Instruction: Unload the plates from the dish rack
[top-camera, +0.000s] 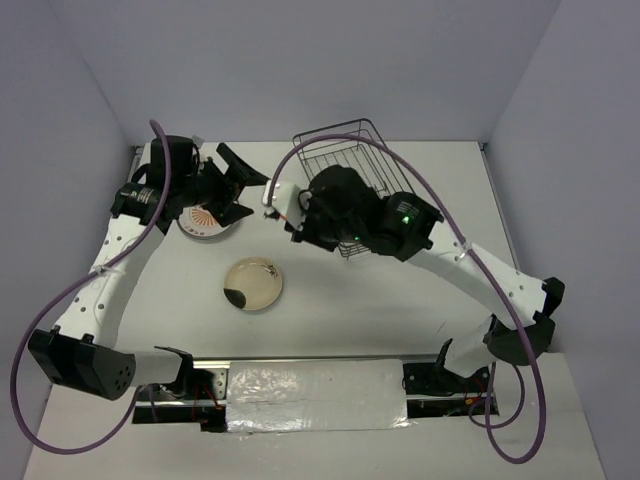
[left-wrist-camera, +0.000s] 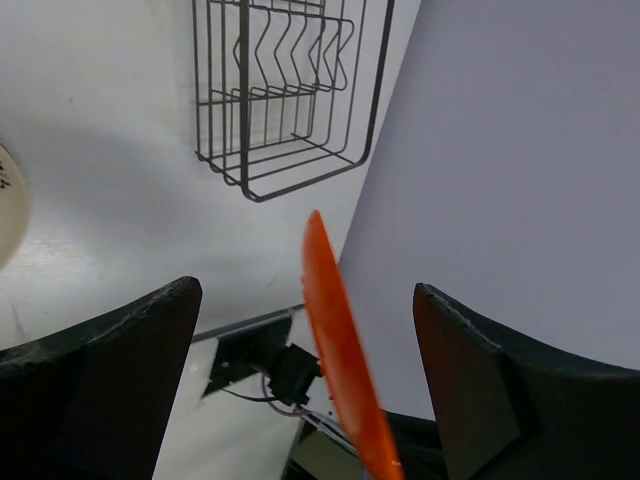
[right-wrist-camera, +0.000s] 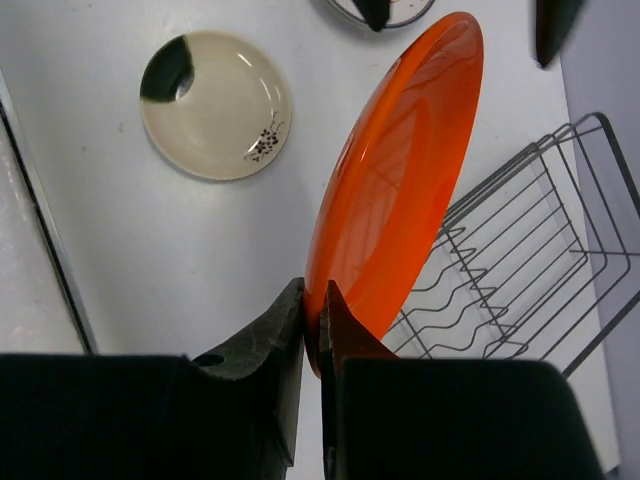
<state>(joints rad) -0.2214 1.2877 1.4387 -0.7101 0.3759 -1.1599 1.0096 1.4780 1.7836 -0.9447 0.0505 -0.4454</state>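
My right gripper (right-wrist-camera: 315, 310) is shut on the lower rim of the solid orange-red plate (right-wrist-camera: 400, 190) and holds it on edge in the air, left of the dark wire dish rack (right-wrist-camera: 520, 270). My left gripper (left-wrist-camera: 305, 288) is open, with its fingers on either side of the plate's far rim (left-wrist-camera: 340, 350) and not touching it. A cream plate with a dark patch (top-camera: 253, 283) lies flat on the table. A white plate with an orange pattern (top-camera: 205, 222) lies under the left gripper (top-camera: 253, 195). The rack (top-camera: 355, 165) shows no plates in it.
The rack stands at the back of the table against the wall. The right arm's body (top-camera: 370, 220) covers the rack's near end. A purple cable (top-camera: 420, 180) arcs over the rack. Grey walls close in on the left, back and right.
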